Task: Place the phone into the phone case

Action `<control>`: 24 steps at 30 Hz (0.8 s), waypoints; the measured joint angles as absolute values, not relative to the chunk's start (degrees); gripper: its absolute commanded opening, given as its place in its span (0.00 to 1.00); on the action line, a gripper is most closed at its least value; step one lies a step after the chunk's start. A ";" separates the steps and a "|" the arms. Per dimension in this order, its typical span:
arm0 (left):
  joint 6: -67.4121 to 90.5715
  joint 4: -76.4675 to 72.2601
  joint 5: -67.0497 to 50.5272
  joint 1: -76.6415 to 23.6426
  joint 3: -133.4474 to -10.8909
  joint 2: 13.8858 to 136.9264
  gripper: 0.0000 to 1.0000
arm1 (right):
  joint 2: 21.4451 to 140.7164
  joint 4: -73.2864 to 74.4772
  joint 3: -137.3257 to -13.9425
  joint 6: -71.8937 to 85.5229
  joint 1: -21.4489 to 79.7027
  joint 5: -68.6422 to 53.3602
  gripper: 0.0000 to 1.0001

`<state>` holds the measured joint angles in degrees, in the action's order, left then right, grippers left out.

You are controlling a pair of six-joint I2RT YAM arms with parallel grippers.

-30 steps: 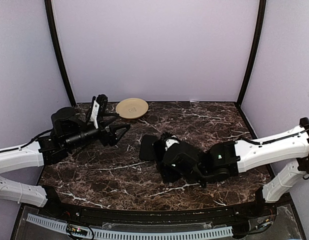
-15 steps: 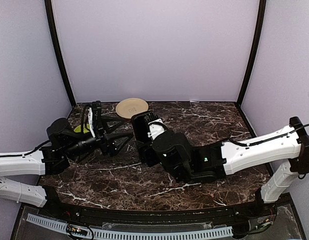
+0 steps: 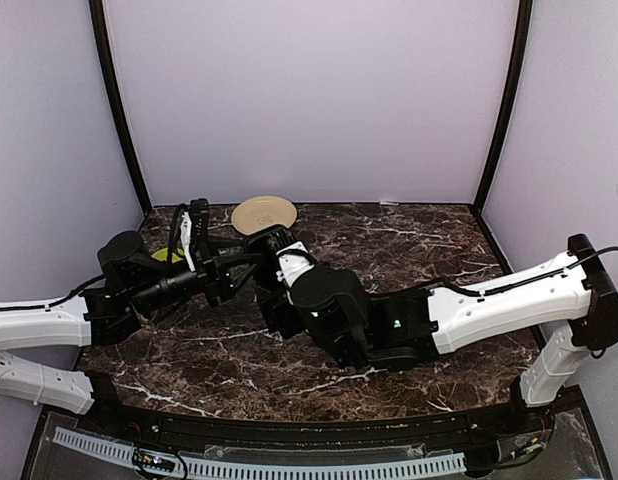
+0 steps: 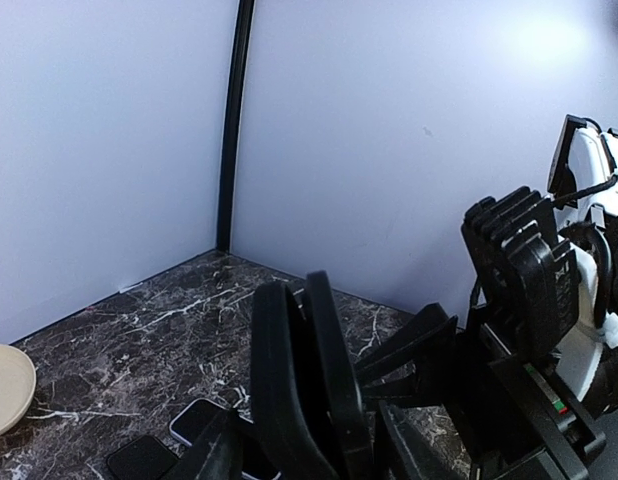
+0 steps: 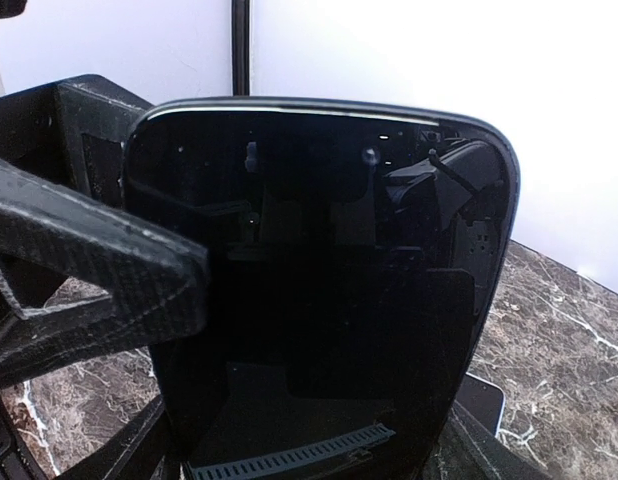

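**Ana:** Since both arms crowd the left half of the desk (image 3: 439,240), which one has the phone?

**Ben:** The right gripper (image 3: 273,262). Its fingers pinch the phone (image 5: 319,260) near the lower end and hold it upright, well above the desk. The dark glossy screen faces the right wrist camera, with a thin pale rim along the rounded top.

**Ana:** And the left gripper (image 3: 232,268)?

**Ben:** It meets the phone from the opposite side. In its own wrist camera the phone shows edge-on, standing between the two left fingers (image 4: 221,452), one on each face. In the right wrist view a latticed left finger crosses in front of the screen's left edge. Whether those fingers press on the phone or only flank it, I cannot tell.

**Ana:** What does the edge look like?

**Ben:** Two thin dark layers side by side. I cannot tell whether that is one thing or two.

**Ana:** Anything lying underneath?

**Ben:** On the desk below the raised phone lies a flat white-rimmed piece (image 4: 201,424). Just beside it is a small dark flat piece (image 4: 139,457).

**Ana:** Anything else on the marble?

**Ben:** A tan plate (image 3: 264,215) sits at the back edge of the desk, near the left gripper but apart from it.
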<state>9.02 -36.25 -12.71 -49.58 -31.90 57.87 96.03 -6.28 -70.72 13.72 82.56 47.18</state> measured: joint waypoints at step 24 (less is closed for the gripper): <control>9.41 -35.03 -14.59 -50.11 -32.86 58.26 0.00 | 96.73 -6.00 -71.57 11.88 81.78 45.41 0.93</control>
